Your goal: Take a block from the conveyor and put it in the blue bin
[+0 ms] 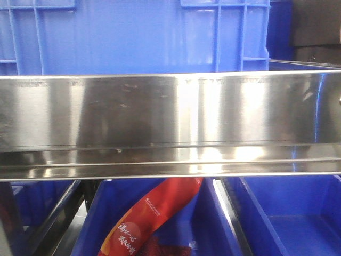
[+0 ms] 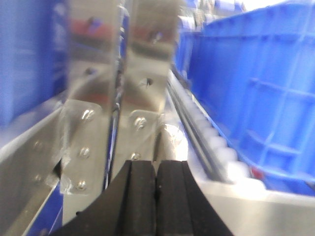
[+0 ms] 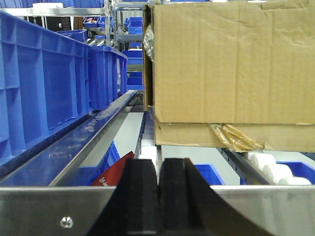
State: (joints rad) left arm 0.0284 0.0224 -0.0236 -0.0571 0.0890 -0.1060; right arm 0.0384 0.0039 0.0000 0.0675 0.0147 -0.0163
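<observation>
Across the front view runs a steel rail (image 1: 170, 122), with blue bins (image 1: 287, 218) below and a red packet (image 1: 154, 213) in one. Both the left hand (image 2: 156, 196) and right hand (image 3: 158, 196) have fingers pressed together, empty. No block or conveyor belt shows; a cardboard box (image 3: 231, 69) sits on white rollers (image 3: 270, 172).

Bins (image 1: 133, 32) blue; rail (image 1: 160, 122) shiny silver; packet (image 1: 152, 218) red w/ white lettering; box (image 3: 231, 64) brown cardboard; rollers (image 3: 270, 172) white.
</observation>
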